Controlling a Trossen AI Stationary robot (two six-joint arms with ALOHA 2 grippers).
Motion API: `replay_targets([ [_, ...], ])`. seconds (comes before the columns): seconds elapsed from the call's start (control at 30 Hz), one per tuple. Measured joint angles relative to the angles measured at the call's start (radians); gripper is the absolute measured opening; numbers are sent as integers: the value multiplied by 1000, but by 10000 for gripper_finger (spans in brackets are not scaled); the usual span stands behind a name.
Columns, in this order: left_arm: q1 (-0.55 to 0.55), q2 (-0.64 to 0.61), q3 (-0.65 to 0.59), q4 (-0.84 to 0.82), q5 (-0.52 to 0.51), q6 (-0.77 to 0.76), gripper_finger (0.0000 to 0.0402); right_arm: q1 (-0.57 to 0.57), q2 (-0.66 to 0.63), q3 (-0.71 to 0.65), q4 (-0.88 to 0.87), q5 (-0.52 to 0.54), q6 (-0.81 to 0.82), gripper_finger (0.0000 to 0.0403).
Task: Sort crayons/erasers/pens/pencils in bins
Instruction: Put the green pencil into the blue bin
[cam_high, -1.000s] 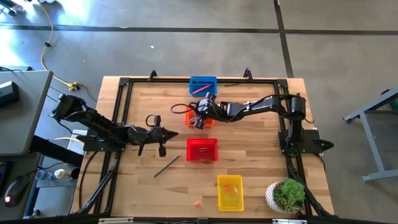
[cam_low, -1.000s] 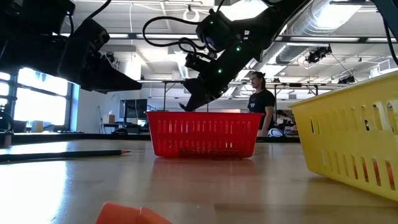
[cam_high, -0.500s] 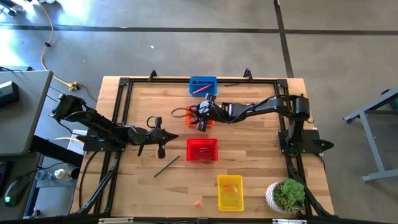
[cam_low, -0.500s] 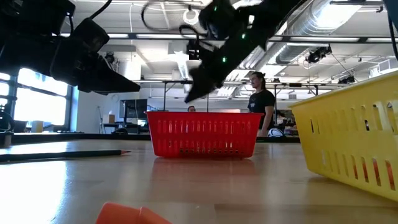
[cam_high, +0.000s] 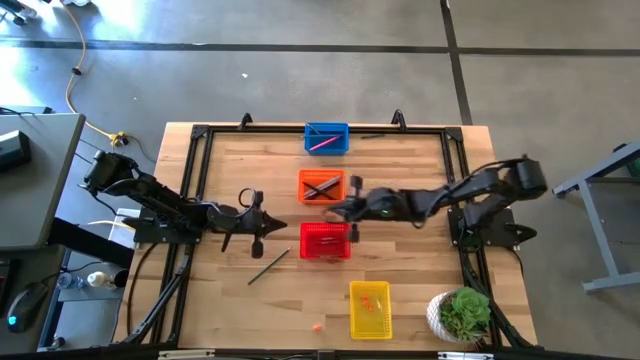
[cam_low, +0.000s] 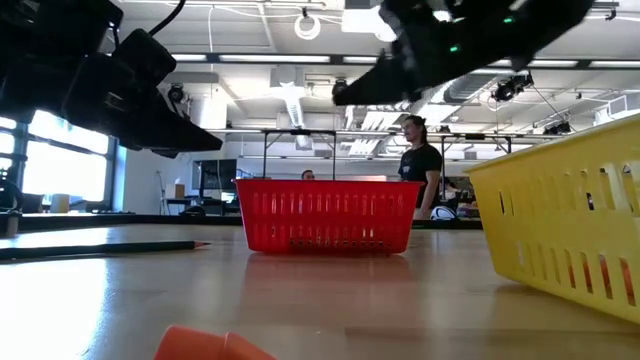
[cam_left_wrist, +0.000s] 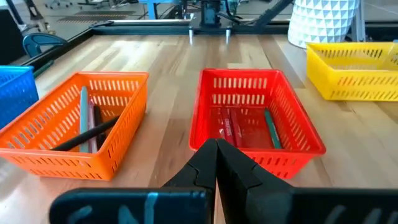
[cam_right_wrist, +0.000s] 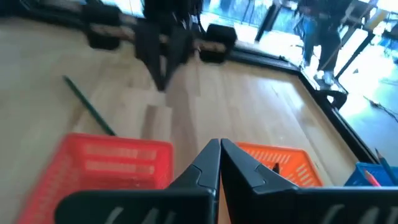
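My right pincer (cam_high: 340, 210) hangs with its fingers pressed together, empty, between the orange basket (cam_high: 322, 187) and the red basket (cam_high: 325, 241). My left pincer (cam_high: 272, 222), also closed and empty, waits left of the red basket. The blue basket (cam_high: 326, 138) sits at the table's far edge, the yellow basket (cam_high: 370, 309) near the front, an eraser (cam_high: 318, 326) just beside it.

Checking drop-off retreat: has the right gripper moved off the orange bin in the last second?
Yes. Right gripper left the orange bin, shifting toward the red bin, shut.
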Motion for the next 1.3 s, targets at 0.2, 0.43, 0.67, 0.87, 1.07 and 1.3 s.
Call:
replay_targets([
  [0.2,-7,0,28,-27,20,-5,0,75,-178,-161,30,86,26,1],
  [0.43,-90,-40,158,-336,28,-20,0,136,-315,-261,31,185,24,0],
  [0.67,-176,-51,365,-769,1,-139,2,150,-349,-282,22,184,25,0],
  [0.87,-235,-44,485,-1083,-26,-268,36,151,-345,-281,11,193,26,0],
  [1.07,-289,-25,494,-1128,36,-430,92,152,-345,-281,9,193,27,0],
  [1.3,-368,14,493,-1129,3,-503,146,152,-345,-281,9,193,41,0],
])
